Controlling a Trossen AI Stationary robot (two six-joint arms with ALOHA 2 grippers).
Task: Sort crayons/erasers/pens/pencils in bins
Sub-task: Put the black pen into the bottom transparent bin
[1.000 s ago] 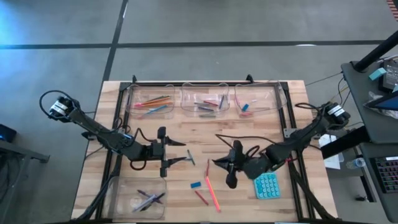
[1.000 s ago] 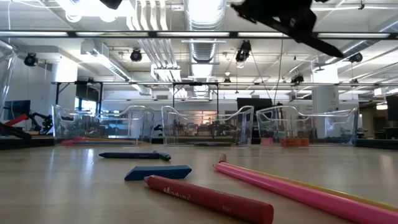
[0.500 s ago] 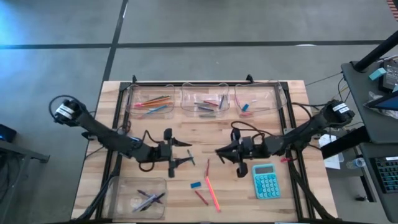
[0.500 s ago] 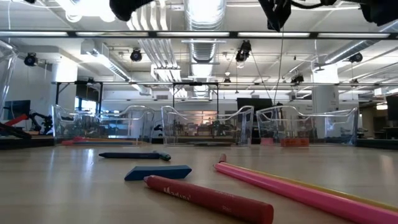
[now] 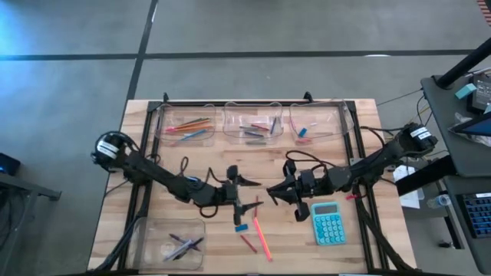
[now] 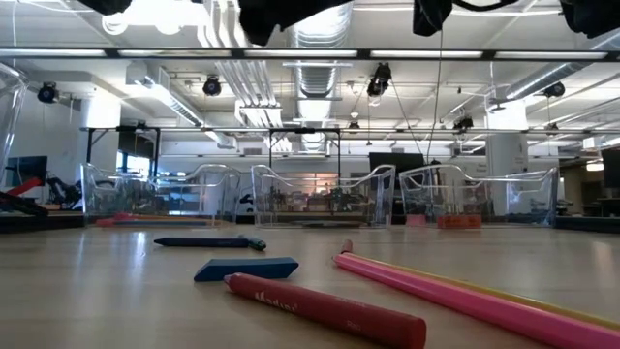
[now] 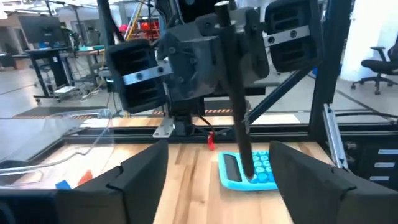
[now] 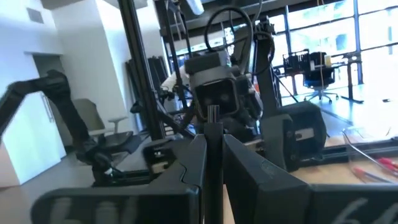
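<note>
My right gripper (image 5: 270, 190) hangs level above the table's middle, shut on a slim dark pen (image 7: 237, 99). My left gripper (image 5: 255, 193) faces it from the left, open, with its fingers (image 7: 140, 180) either side of the pen's line but apart from it. On the wood lie a dark blue stick (image 5: 232, 193), a blue eraser (image 5: 241, 228), a red crayon (image 5: 247, 243) and a pink pencil (image 5: 261, 238). Three clear bins (image 5: 257, 123) holding sorted sticks stand at the far edge. A fourth bin (image 5: 173, 241) sits near left. My right gripper pinches the pen's shaft (image 8: 213, 155) between its two fingers. The fingers come level from the table's right and lie across the pen. The pen stands roughly upright, a little tilted, and is lifted clear of the table.
A teal calculator (image 5: 326, 224) lies just right of the loose sticks, under my right arm. Black frame rails (image 5: 360, 153) run along the table's sides. Bare wood shows between the far bins and the two grippers.
My left gripper has travelled toward the table's right and slightly down, closing on my right gripper. My right gripper has tipped up from pointing down to level and drawn toward the far edge. That has uncovered the calculator. The things on the table have not moved.
</note>
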